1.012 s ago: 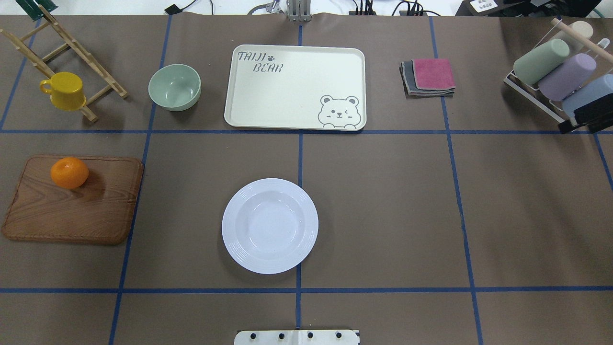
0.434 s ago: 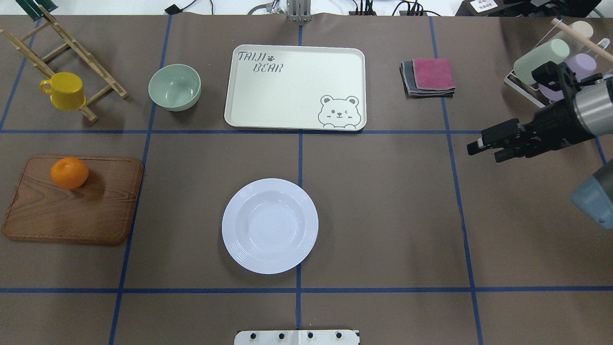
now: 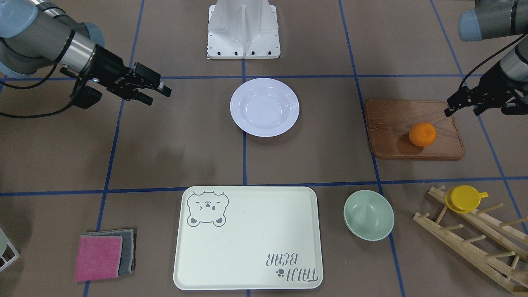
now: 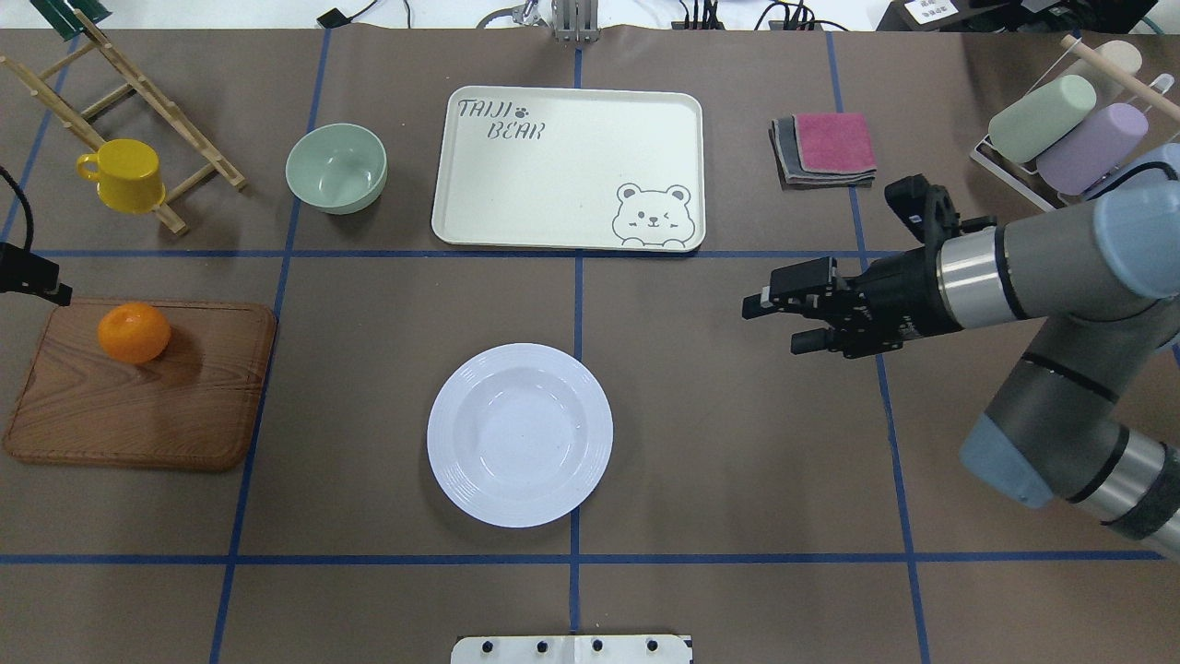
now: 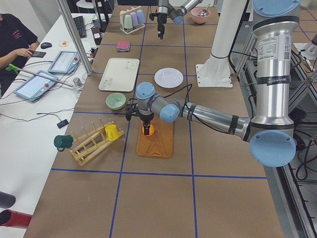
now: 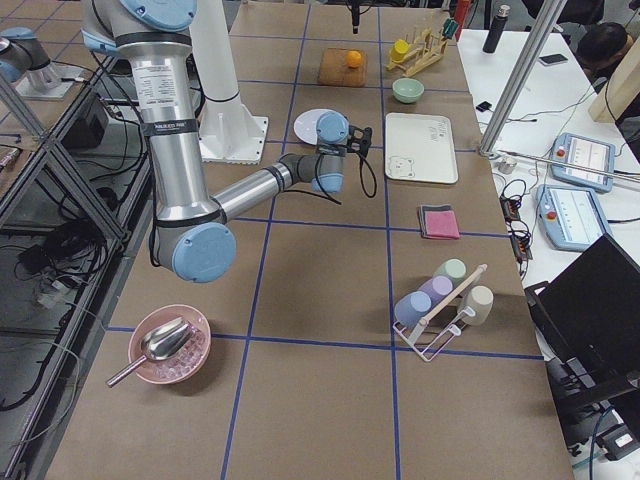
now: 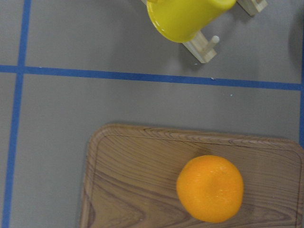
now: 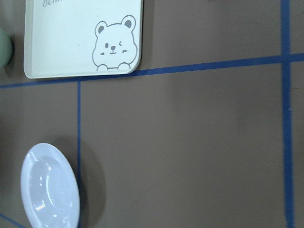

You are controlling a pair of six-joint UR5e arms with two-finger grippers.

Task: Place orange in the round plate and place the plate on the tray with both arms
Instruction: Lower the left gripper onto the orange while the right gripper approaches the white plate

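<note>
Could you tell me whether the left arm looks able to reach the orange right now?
Probably yes: the left arm holds its jaws open close to the orange, which lies alone on the board with nothing over it.

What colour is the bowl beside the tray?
The bowl is pale green, clearest in the overhead view.

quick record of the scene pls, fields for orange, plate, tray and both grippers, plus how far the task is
orange: on the wooden board, not picked up
round plate: empty, on the table, on the robot's side of the tray
tray: empty, far middle of the table
left gripper: hovers near the board and the orange, holds nothing; open
right gripper: open, empty, in the air to the right of the plate
task steps done: none
</note>
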